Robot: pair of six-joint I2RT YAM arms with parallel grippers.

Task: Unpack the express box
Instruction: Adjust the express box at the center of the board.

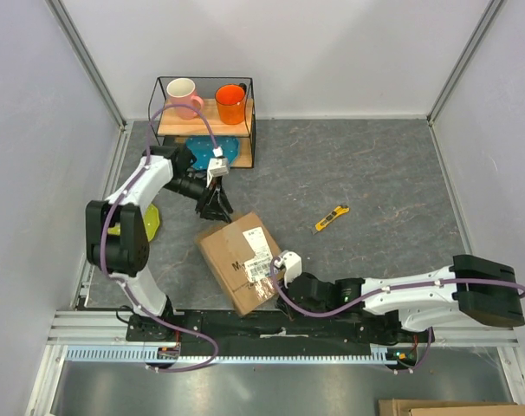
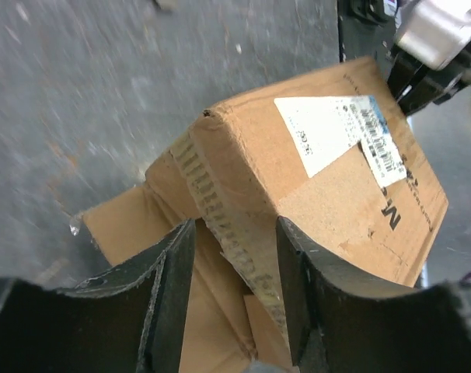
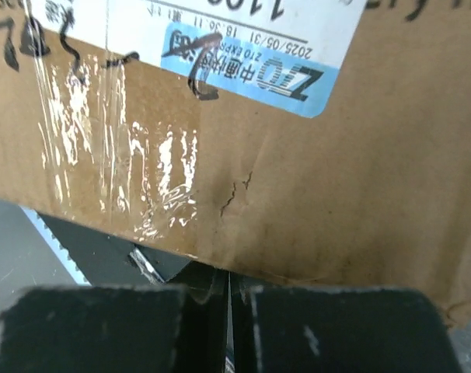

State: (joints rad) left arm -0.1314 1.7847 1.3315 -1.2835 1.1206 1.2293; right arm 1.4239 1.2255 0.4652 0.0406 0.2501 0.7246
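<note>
The express box (image 1: pixel 241 260) is found on the grey table (image 1: pixel 375 173), toward 7 to 8 o'clock of its middle, turned askew, with the shipping label (image 1: pixel 259 257) facing up.

A slip is judged the main risk. The raised cardboard flap (image 2: pixel 220 210) is stood between the left fingers but is not clamped, so it could drop shut if the arm is drawn off. If the jaws are closed too near the torn corrugated edge, the board could be ripped rather than folded back. The carton could also be skated toward 10 o'clock, since it is only pressed from the side.

The left gripper (image 1: pixel 216 208), at the box's 11 o'clock, is seen partly open, astride the flap edge; nothing is gripped. The right gripper (image 1: pixel 284 264), at the box's 4 o'clock, is closed with fingers together and nothing is held; it is set against the taped side wall.
</note>
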